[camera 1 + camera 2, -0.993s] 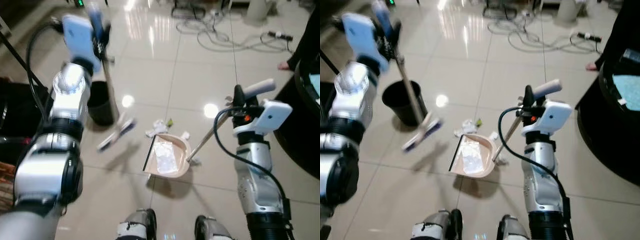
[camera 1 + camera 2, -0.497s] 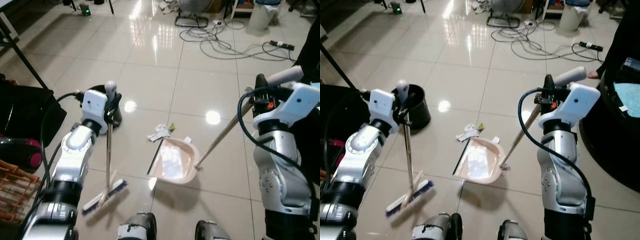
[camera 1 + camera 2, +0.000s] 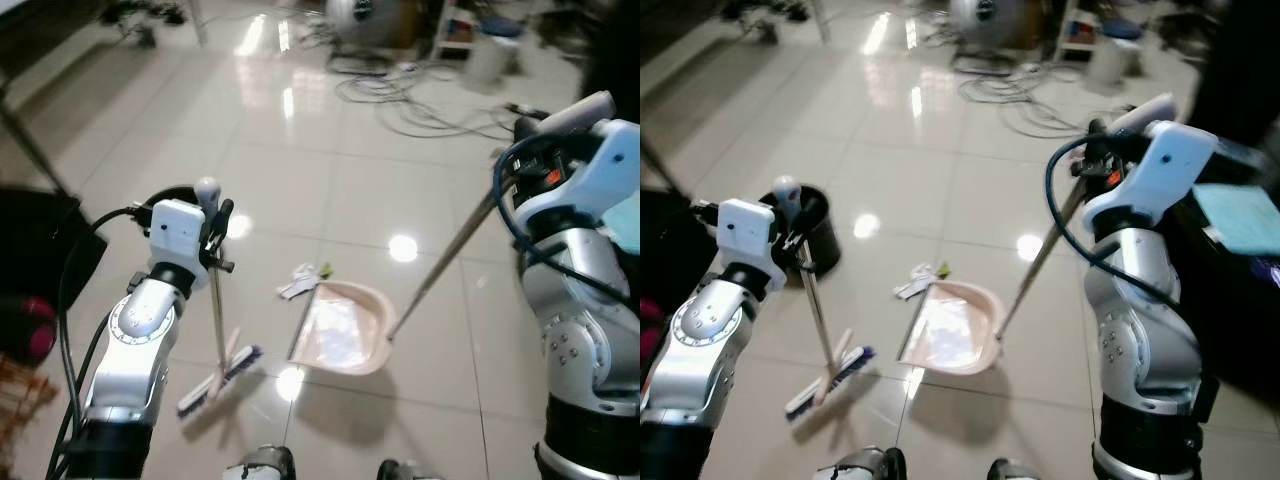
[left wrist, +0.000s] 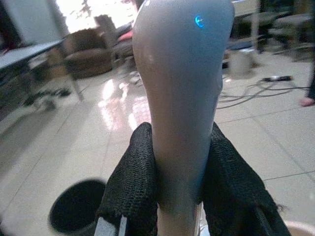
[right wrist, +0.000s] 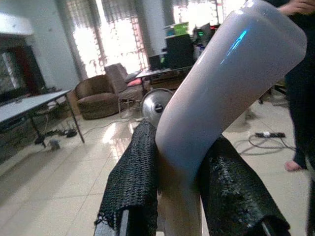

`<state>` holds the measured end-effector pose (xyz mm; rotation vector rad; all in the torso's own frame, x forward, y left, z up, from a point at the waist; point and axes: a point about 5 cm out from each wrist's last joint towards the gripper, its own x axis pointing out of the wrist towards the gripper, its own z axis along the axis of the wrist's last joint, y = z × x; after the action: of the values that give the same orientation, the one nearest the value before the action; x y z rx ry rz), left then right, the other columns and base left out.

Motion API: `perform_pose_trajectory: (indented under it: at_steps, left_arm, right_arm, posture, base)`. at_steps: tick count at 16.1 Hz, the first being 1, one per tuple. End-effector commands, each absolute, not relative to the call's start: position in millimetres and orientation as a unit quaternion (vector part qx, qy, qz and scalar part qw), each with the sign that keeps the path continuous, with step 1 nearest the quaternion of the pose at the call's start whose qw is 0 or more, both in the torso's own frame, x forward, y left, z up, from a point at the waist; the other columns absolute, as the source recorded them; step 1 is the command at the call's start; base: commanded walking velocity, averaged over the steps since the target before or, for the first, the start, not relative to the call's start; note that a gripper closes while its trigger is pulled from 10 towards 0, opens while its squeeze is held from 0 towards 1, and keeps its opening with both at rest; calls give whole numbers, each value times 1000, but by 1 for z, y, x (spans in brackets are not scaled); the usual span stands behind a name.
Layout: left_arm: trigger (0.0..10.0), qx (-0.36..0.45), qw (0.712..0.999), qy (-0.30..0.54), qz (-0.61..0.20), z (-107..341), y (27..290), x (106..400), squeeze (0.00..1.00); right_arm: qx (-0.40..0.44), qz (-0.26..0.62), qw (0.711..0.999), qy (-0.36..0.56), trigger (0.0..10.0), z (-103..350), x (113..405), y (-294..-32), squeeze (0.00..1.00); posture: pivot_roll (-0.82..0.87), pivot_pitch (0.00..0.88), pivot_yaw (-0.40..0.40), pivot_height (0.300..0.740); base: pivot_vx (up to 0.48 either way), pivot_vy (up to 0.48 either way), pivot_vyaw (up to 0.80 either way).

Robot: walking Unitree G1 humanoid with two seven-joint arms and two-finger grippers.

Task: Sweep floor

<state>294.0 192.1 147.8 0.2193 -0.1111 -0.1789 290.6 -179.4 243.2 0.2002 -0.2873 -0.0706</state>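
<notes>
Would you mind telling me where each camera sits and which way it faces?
Head eyes: look forward and down at broom, dustpan and both arms.
Left wrist: looks along the left claw clamping the broom handle; bin beyond.
Right wrist: looks along the right claw clamping the dustpan handle.
Shared: the bin.

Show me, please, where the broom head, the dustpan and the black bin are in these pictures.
broom head [image 3: 220, 379]: left eye view, on the bristle block lying on the floor.
dustpan [image 3: 343, 332]: left eye view, on the middle of its pink tray.
black bin [image 3: 824, 243]: right eye view, on its outer wall.
</notes>
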Motion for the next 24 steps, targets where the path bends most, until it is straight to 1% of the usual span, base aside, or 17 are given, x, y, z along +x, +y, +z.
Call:
perform_pose_trajectory:
  at_steps: [1,9,16,20,24]
  left_arm:
    - [10000,127,988,-56,-67,154,200,289,0]
    - [10000,137,988,-40,-57,156,202,282,0]
    - [10000,136,988,-36,-64,154,196,287,0]
    - [10000,131,988,-33,-68,152,193,290,0]
    - [10000,127,989,-32,-68,149,190,290,0]
  right_arm:
    - [118,-9,980,-162,10000,258,291,-170,0]
    - [138,-3,977,-163,10000,268,294,-170,0]
    - [144,-17,968,-204,10000,296,295,-180,0]
    - [157,-35,962,-219,10000,306,296,-191,0]
    - [154,-47,961,-225,10000,309,295,-198,0]
  posture:
    - [55,67,2,740]
    - [60,53,6,740]
    - [43,40,12,740]
    - [40,35,15,740]
    - [33,25,12,740]
  base:
    - [382,0,800]
    - [386,0,800]
    - [388,0,0]
    - [388,0,0]
    - [388,0,-672]
